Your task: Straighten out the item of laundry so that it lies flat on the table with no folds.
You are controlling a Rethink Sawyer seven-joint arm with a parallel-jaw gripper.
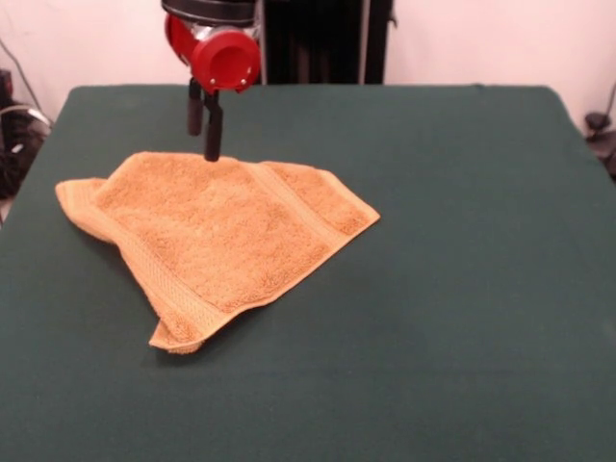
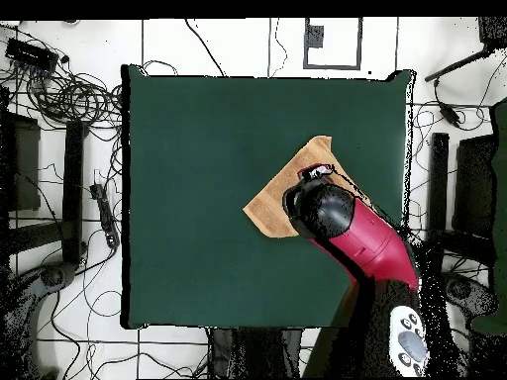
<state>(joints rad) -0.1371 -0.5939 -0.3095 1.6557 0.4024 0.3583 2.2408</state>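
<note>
The item of laundry [image 1: 221, 236], a golden-orange terry towel, lies crumpled in an irregular shape on the left half of the green table [image 1: 462, 289]. One woven band runs diagonally across its right part, and its near corner is doubled under. My gripper [image 1: 204, 144] hangs at the towel's far edge, open, with the fingertips well above the cloth and nothing held. From overhead, the red arm head [image 2: 322, 210] covers the gripper and much of the towel [image 2: 269, 210] on the table [image 2: 198, 178].
Cables and stands [image 2: 69, 99] lie on the floor around the table, off its surface. Two dark posts [image 1: 327, 43] rise behind the table's far edge.
</note>
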